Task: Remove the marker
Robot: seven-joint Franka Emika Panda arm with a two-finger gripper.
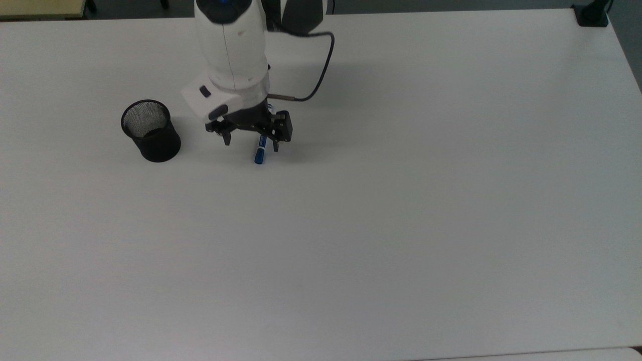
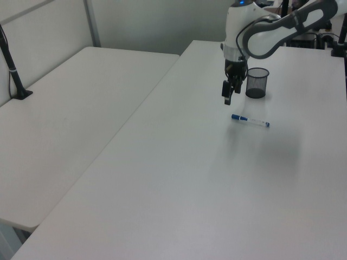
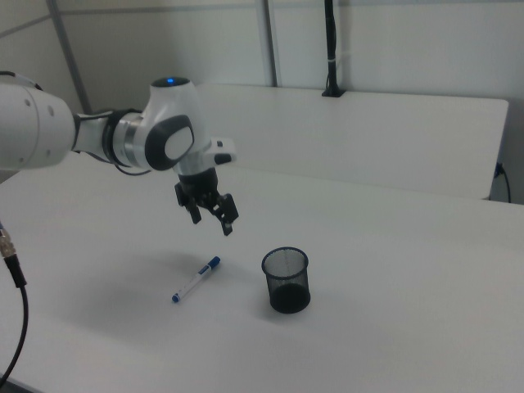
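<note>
The marker, white-barrelled with a blue cap, lies flat on the white table, to the right of the black mesh cup in the top view. In the right view the marker rests left of the cup. My gripper hangs open above the marker's capped end, clear of it, with nothing between its fingers. The left view has the gripper raised well above the marker, with the cup behind. The right view also has the gripper with its fingers spread, above the marker.
A second white table adjoins on the left view's left, with a black clamp post on it. Another black clamp sits at the top view's upper right corner. The arm's cable loops beside the wrist.
</note>
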